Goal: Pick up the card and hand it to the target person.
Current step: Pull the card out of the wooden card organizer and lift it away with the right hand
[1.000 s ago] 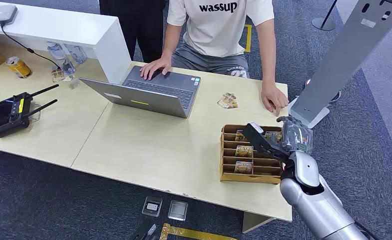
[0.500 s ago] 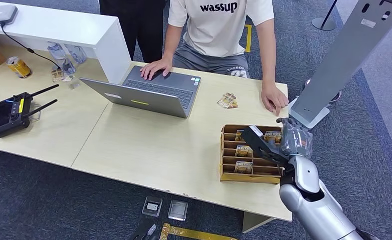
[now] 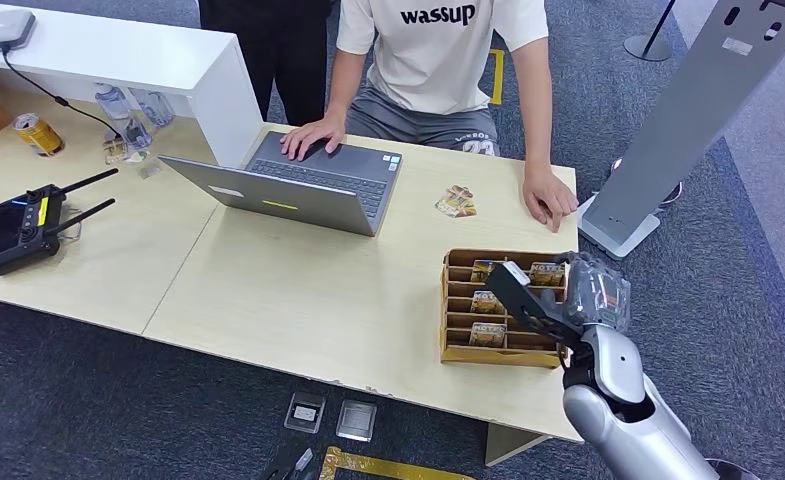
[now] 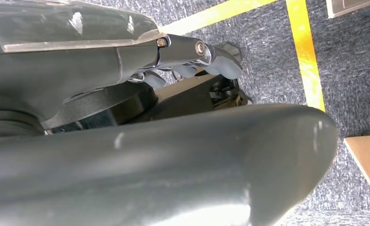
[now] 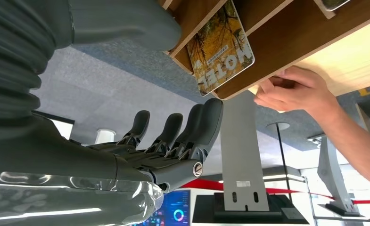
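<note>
Your right hand [image 3: 558, 297] sits at the lower right of the head view, over the right end of the wooden card rack [image 3: 457, 340]. Its fingers [image 5: 192, 127] are spread apart and hold nothing; the thumb [image 3: 521, 295] reaches out across the rack's slots. In the right wrist view the fingertips stand just beside one card [image 5: 219, 45], a yellow-printed one leaning in its slot at the top of that frame, and you cannot tell whether they touch it. More cards of the same kind sit in the rack's other slots. A further loose card [image 3: 456, 202] lies on the table [image 3: 298, 290] above the rack, near the middle of the head view.

Your left hand [image 4: 192, 52] appears in the left wrist view, upper centre, hanging over grey carpet with yellow tape lines; its fingers are curled in with nothing in them.

The person in the white shirt [image 3: 438, 50] sits at the top of the head view, one hand [image 3: 311, 133] on the laptop [image 3: 298, 185], the other hand [image 3: 550, 196] resting at the table's edge just above the rack. A black remote controller [image 3: 23, 225] lies at the left, and a can [image 3: 36, 133] at the upper left. A tilted grey stand [image 3: 688, 120] fills the upper right.
</note>
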`<state>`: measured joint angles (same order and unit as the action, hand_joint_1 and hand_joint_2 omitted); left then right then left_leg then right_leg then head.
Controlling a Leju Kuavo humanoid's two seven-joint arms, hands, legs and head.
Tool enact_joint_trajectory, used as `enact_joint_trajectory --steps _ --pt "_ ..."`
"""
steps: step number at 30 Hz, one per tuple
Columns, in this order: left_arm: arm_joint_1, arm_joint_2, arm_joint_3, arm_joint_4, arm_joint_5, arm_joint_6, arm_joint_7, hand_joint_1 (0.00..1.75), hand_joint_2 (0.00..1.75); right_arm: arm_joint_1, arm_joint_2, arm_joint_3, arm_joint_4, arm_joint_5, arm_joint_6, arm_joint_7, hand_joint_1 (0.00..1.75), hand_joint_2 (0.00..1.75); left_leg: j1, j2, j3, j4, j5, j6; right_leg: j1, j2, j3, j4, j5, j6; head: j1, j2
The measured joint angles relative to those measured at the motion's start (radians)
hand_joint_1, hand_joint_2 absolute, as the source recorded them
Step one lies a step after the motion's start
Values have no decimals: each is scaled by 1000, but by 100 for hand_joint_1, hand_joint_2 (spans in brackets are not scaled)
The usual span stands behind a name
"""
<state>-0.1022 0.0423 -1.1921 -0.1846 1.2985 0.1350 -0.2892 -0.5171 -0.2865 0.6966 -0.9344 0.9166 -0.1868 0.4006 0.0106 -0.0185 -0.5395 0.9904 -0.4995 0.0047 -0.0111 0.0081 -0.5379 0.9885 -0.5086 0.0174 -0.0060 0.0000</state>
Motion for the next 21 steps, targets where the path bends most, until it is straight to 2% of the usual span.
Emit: enact_joint_trajectory --steps 21 --pt "0 0 0 0 0 0 1 0 0 -37 7 -4 76 -23 -35 -61 74 175 0 0 -1 0 0 0 0 0 0 0 0 0 0 0"
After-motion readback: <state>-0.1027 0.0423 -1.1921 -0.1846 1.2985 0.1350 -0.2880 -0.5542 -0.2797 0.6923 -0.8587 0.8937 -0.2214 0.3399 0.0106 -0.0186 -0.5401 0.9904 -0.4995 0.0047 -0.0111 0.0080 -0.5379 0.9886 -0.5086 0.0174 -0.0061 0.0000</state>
